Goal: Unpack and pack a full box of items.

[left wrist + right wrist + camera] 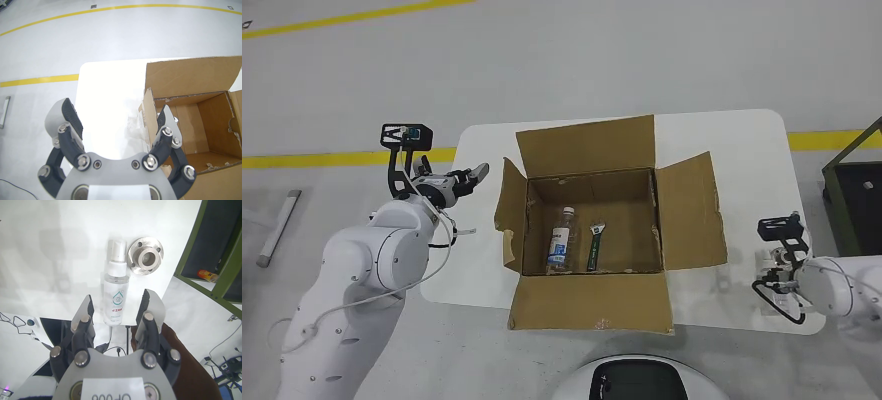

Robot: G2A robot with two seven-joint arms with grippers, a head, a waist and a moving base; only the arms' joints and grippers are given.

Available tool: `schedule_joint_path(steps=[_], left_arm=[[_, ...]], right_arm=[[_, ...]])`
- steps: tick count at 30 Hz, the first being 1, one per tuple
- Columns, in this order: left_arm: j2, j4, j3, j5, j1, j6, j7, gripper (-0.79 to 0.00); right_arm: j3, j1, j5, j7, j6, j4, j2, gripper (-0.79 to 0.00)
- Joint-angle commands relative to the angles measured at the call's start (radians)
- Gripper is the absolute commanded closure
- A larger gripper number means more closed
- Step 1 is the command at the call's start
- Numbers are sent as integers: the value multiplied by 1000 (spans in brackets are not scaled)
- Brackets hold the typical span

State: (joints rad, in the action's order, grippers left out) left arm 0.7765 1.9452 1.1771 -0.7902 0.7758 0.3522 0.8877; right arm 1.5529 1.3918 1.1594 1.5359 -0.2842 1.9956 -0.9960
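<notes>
An open cardboard box [592, 215] stands mid-table with its flaps spread. On its floor lie a clear bottle [560, 240] and a green-handled wrench [594, 247]. My left gripper [479, 177] hovers open just left of the box, empty; in the left wrist view its fingers [72, 117] straddle bare table beside the box [189, 85]. My right gripper [117, 308] is open over the table's front right edge. Just ahead of it a clear spray bottle [115, 283] lies flat, with a metal flange [145, 255] beside its cap.
The white table [742, 150] has bare room left and right of the box. A green-framed rack [854, 200] stands off the table's right side, holding an orange packet [208, 275]. Cables and dark cloth lie below the table's front edge.
</notes>
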Motion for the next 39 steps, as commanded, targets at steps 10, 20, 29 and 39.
schedule_joint_path(steps=[10,20,29,39], left_arm=[[0,0,0,0,0,0,0,-785],[0,0,0,0,0,0,0,-785],[0,0,0,0,0,0,0,-785],[0,0,0,0,0,0,0,-785]], right_arm=[[-38,-23,35,0,0,-42,-11,-566],[-59,-43,31,-5,-5,-92,-24,-582],[-75,-56,17,-12,-1,-126,-31,-529],[-93,-73,2,-24,10,-156,-37,-363]])
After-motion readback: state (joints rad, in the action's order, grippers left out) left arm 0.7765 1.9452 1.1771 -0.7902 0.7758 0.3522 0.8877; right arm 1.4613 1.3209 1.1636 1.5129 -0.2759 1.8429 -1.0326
